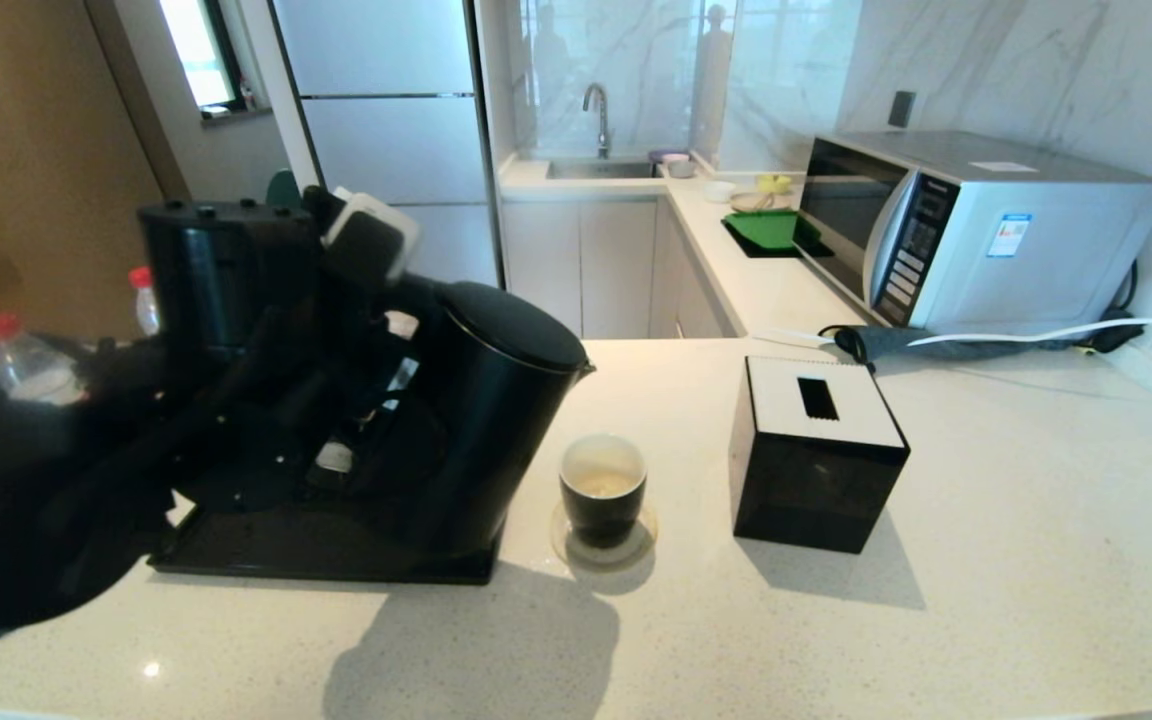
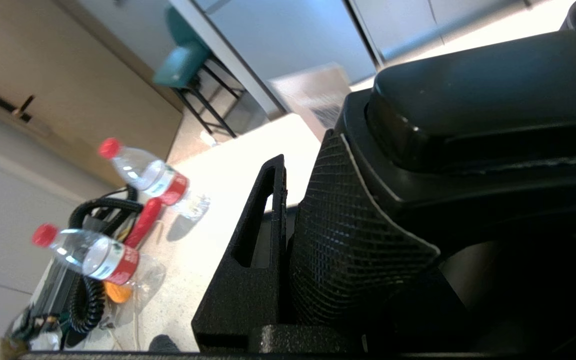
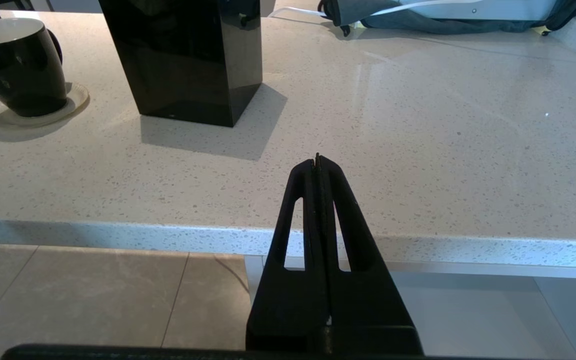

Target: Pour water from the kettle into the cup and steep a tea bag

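Observation:
The matte black kettle [image 1: 496, 420] leans to the right over the black tray [image 1: 316, 560], its spout above and just left of the cup. My left gripper [image 1: 376, 330] is shut on the kettle's textured loop handle [image 2: 348, 240]; one finger [image 2: 253, 250] shows beside it. The glossy black cup [image 1: 603, 490] stands on a round coaster, with pale yellowish water [image 1: 603, 487] low in its white inside. No stream shows at the spout. The tea bag is out of view. My right gripper [image 3: 317, 160] is shut and empty, above the counter's front edge, right of the cup [image 3: 18, 65].
A black cube box with a white slotted top [image 1: 816, 450] stands right of the cup. A black machine [image 1: 221, 270] and red-capped bottles [image 1: 21, 360] sit at the left. A microwave [image 1: 976, 230] and cables are at the back right.

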Controlling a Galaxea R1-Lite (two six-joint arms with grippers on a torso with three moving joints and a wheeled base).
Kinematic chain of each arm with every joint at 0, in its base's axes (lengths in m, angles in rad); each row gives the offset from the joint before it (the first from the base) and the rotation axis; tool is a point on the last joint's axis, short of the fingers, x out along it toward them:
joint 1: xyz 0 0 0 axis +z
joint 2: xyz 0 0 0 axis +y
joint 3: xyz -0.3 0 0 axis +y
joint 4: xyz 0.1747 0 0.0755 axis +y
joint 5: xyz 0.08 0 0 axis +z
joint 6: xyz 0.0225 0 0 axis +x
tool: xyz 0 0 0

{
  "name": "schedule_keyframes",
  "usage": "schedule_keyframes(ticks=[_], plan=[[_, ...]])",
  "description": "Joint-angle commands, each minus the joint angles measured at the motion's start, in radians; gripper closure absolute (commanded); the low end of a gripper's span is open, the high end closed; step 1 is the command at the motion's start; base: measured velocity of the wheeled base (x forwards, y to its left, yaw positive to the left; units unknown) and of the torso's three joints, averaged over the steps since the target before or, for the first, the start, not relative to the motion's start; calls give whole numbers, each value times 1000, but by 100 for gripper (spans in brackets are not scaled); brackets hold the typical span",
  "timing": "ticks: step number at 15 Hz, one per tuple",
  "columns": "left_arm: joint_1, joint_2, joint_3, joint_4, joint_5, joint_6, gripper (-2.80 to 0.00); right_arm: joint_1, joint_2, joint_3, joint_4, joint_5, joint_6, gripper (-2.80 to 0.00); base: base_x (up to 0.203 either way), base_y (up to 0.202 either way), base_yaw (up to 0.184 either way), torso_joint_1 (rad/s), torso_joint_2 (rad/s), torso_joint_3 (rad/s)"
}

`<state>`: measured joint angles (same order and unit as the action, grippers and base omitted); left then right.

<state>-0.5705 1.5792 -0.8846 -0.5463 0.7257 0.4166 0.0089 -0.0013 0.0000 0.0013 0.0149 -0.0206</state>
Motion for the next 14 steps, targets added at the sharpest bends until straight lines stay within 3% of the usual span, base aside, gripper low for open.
schedule_keyframes(ticks=[1,7,10,14], plan=[[48,-86,73,-97,1,2,0,0,1,0,0,0,-1,0,0,0,0,0,0,0],[264,-178,247,-393,-25,-28,0,0,1,0,0,0,-1,0,0,0,0,0,0,0],[392,-178,326,-489,-90,-80,0,0,1,0,0,0,-1,0,0,0,0,0,0,0],[544,-167,405,-516,-208,-192,0,0,1,0,0,0,-1,0,0,0,0,0,0,0]])
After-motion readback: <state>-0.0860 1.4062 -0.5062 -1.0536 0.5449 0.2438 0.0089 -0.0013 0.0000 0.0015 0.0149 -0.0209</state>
